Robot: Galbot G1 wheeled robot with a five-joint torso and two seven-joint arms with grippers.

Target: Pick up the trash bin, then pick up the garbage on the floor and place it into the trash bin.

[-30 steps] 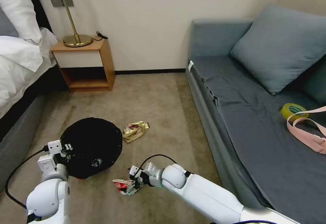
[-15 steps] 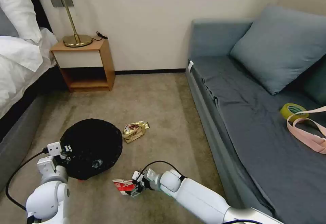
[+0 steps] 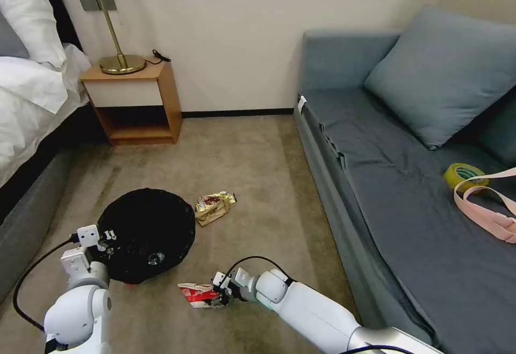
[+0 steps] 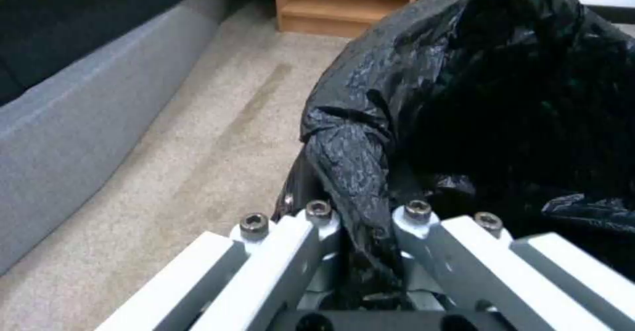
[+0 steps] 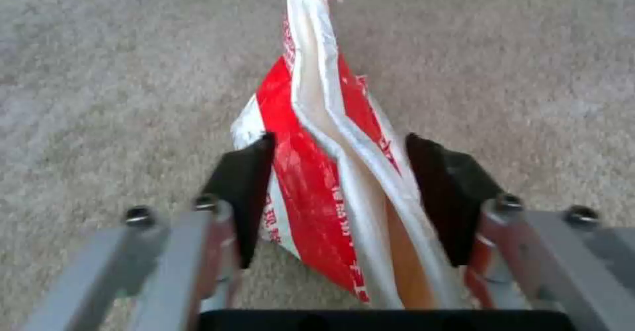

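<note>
Red-and-white carton (image 5: 317, 172) (printed lettering), black bin liner (image 4: 489, 98), beige carpet (image 3: 258, 155).

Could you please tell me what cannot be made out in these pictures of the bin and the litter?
- Trash bin: body hidden under the black liner, head view.
- Left end effector: fingertips buried in liner folds, left wrist view.
- Red-and-white carton: near end hidden behind the right end effector.
- Gold wrappers: print too small, head view.
</note>
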